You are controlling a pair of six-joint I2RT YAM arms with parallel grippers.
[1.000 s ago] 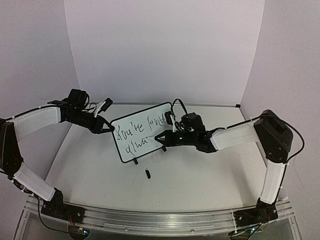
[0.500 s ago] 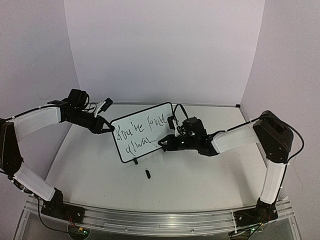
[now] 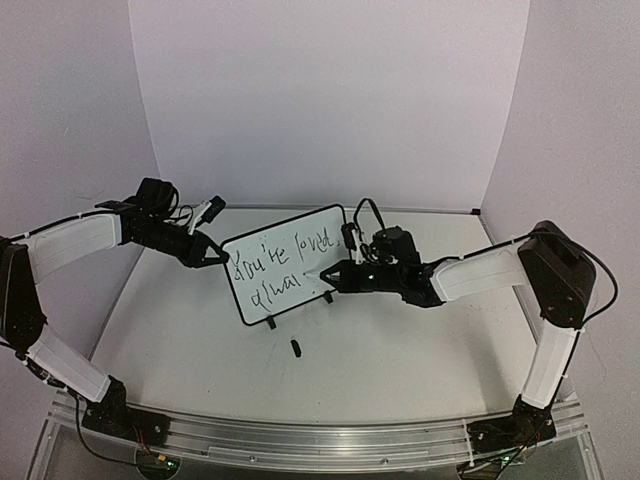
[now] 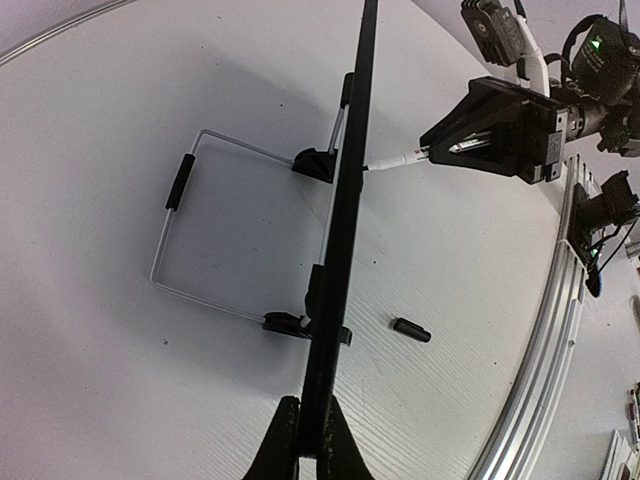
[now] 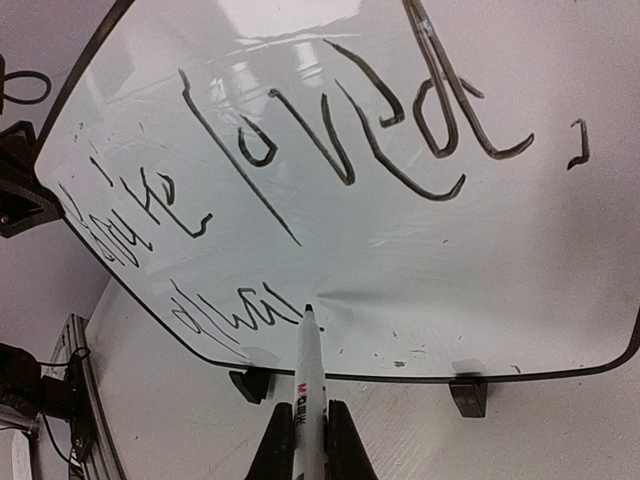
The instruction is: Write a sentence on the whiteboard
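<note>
Standing upright near the middle of the table (image 3: 400, 340), turned at an angle: one whiteboard (image 3: 290, 268), small, rectangular, with rounded corners and a thin black frame. It is propped on two small black feet (image 5: 468, 395), with a bent wire stand (image 4: 200, 220) behind it. The face is glossy white with faint smudges. The sentence (image 3: 285, 250) is dark handwritten marker script in two lines: the upper reads "You're loved," and the lower reads "alwa" so far. The left gripper (image 3: 213, 254) is clamped on the board's left edge, one finger on each side of the frame. The right gripper (image 3: 330, 275) is closed around a white marker (image 5: 308, 380), whose dark tip meets the board face just past the last letter of the lower line. A small black cap (image 3: 295, 347) lies on the table in front of the board, apart from it.
</note>
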